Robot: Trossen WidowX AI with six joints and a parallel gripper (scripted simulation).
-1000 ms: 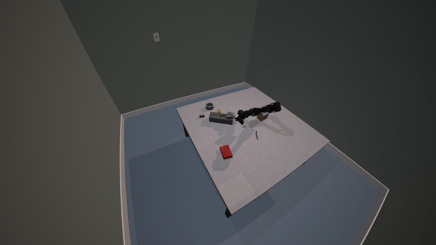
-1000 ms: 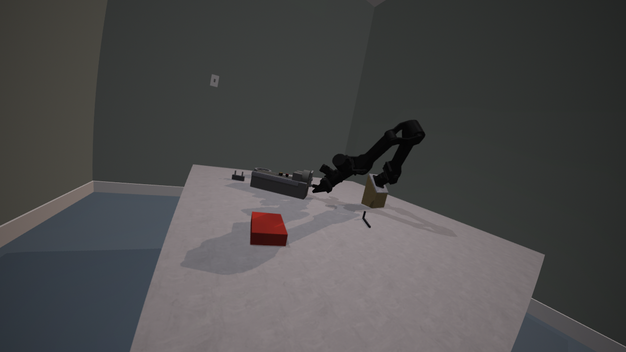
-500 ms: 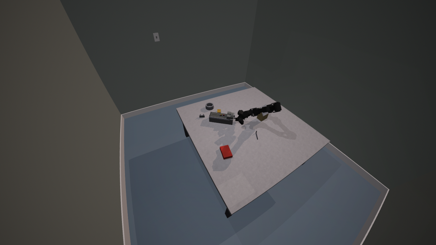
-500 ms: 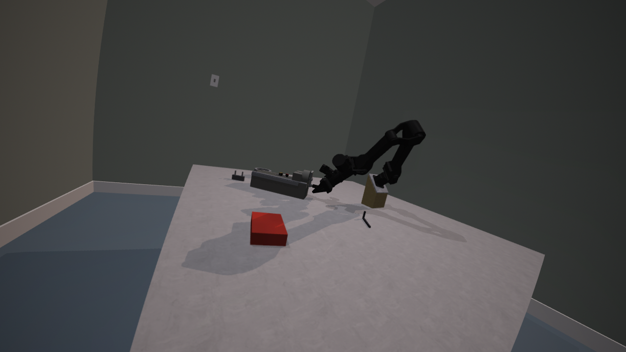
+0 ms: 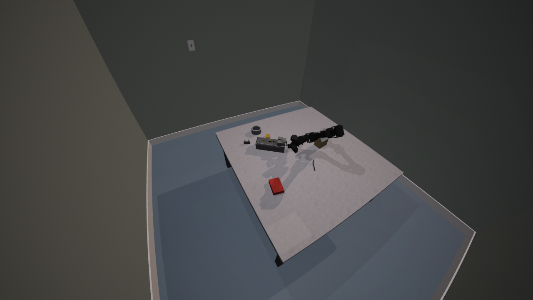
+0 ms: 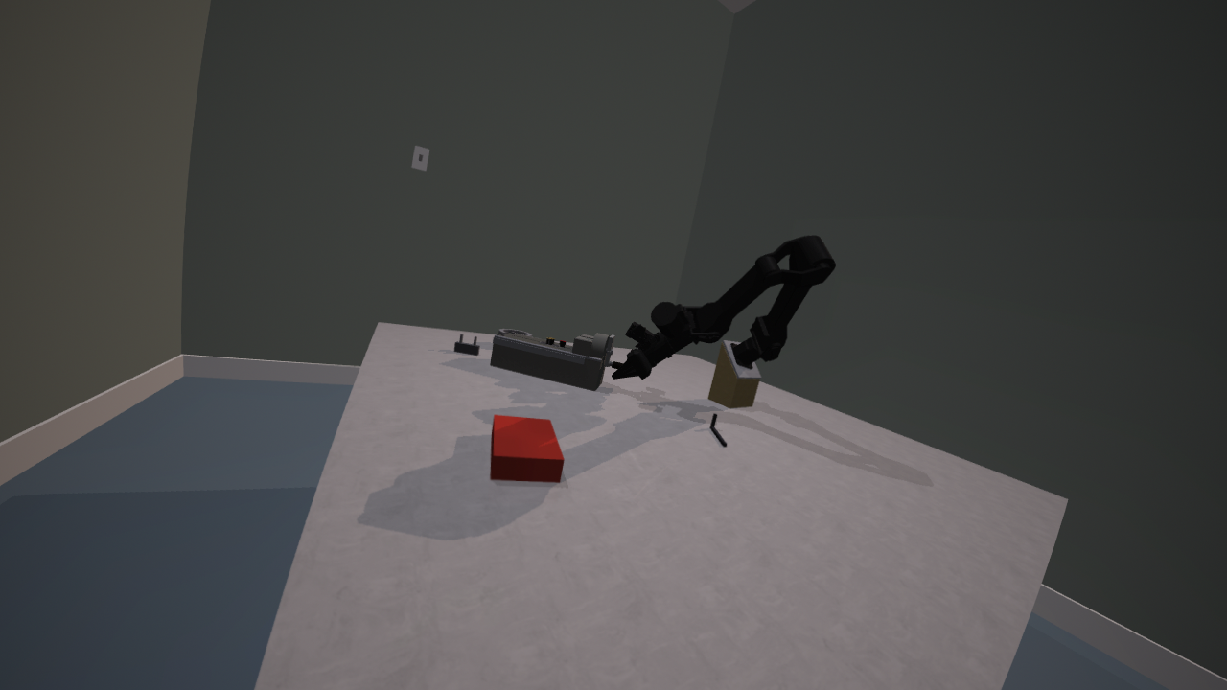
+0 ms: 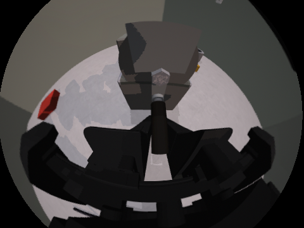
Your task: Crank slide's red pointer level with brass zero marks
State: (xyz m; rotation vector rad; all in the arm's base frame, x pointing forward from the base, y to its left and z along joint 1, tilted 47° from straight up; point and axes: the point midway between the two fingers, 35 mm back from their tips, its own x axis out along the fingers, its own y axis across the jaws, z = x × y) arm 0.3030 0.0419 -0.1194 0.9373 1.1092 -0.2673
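The grey box-shaped machine (image 5: 270, 147) (image 6: 542, 362) (image 7: 139, 97) stands on the table. On its top, a tiny red pointer (image 5: 273, 141) (image 6: 563, 344) appears beside the yellowish brass marks (image 5: 270, 140) (image 6: 549, 341), on the crank side of them; the exact offset is too small to read. In the wrist view the crank arm (image 7: 161, 79) hangs down from the hub, and its dark handle (image 7: 159, 126) points toward me. My gripper (image 5: 288, 146) (image 6: 614, 372) (image 7: 156, 118) is shut on this handle. The pointer and marks are hidden in the wrist view.
A red block (image 5: 276, 186) (image 6: 524, 442) (image 7: 49, 104) and a black bent key (image 5: 314, 166) (image 6: 717, 434) lie on the table (image 5: 335, 193). Near the machine are a grey ring (image 5: 255, 133), a yellow block (image 5: 267, 135) and a two-pin piece (image 5: 246, 142) (image 6: 466, 348). A wooden block (image 6: 730, 385) stands under the arm's base.
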